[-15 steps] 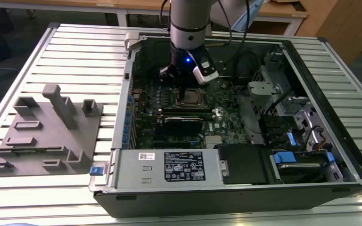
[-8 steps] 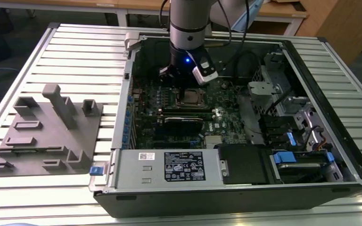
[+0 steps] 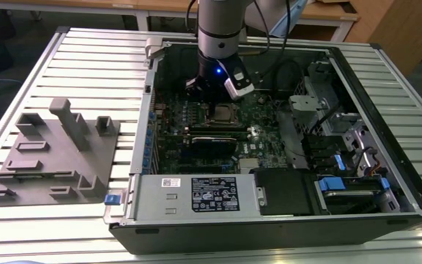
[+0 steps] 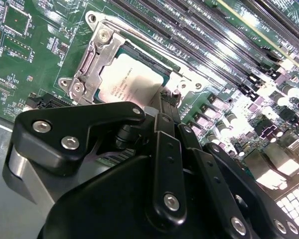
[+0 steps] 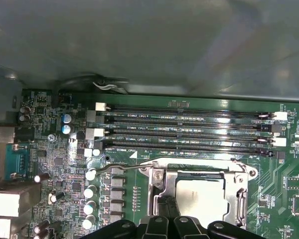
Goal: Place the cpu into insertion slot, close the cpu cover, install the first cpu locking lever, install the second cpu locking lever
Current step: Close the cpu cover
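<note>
The exterior view looks down from high and far on the open computer case on the table. Both wrist views look closely at the motherboard and share the cpu.

In the second wrist view the black body of the gripper hides the side of the chip and of its metal frame lying under it. In the first wrist view that same side runs off the picture's edge. In the exterior view the arm covers the green board behind the gripper, and the chip below it is small but in sight.
</note>
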You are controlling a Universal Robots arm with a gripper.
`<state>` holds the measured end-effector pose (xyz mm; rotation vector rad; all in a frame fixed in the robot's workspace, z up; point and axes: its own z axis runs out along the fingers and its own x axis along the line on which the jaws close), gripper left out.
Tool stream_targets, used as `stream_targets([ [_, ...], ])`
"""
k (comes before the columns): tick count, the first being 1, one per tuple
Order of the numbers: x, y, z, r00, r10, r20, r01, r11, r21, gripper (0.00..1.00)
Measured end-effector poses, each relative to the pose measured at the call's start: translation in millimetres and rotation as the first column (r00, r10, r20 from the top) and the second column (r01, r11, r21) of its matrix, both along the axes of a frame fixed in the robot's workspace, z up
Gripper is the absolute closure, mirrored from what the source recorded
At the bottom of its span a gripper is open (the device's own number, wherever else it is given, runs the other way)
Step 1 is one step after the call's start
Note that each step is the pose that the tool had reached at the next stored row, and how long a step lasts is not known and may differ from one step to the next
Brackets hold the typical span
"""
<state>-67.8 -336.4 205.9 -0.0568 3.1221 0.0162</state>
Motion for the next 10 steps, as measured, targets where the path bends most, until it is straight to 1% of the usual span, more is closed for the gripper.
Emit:
stream_targets([
  [4,0.0,0.0,0.0,1.0000,0.000,0.0000,0.000,1.0000,-0.0002,0.89],
  [10,-0.3,-0.1,-2.2,1.0000,0.000,-0.0001,0.000,1.0000,-0.0002,0.89],
])
